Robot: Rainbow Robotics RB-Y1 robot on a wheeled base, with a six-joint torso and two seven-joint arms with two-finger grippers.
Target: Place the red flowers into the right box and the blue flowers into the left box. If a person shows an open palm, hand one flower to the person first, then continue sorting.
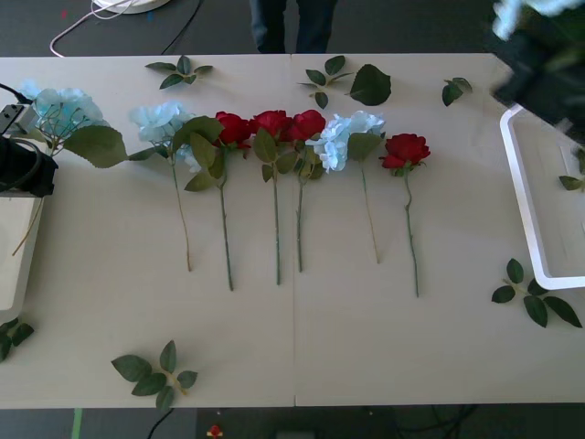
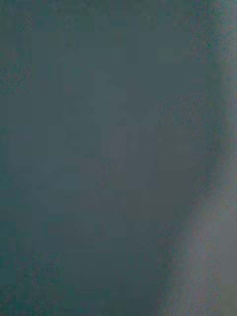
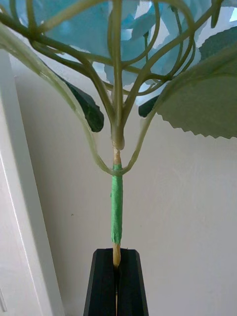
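- The left gripper, its black fingers pressed together, clamps the stem of a blue hydrangea just below a band of green tape; in the front view that hydrangea hangs at the table's left edge, over the far end of the left box.
- The left box is a shallow white tray at the left edge of the beige table; its stretch in view holds no bloom, with the held flower's thin stem crossing above it.
- The right box, a white tray with a thick raised rim, sits at the right edge; one green leaf sprig lies inside it.
- The right arm is a dark blur above the right box's far corner with a pale-blue bloom at its top; whether its pincer is open or closed cannot be told.
- Across the table's middle lie four red roses and two more blue hydrangeas, stems pointing toward the robot.
- Loose leaf sprigs dot the tabletop.
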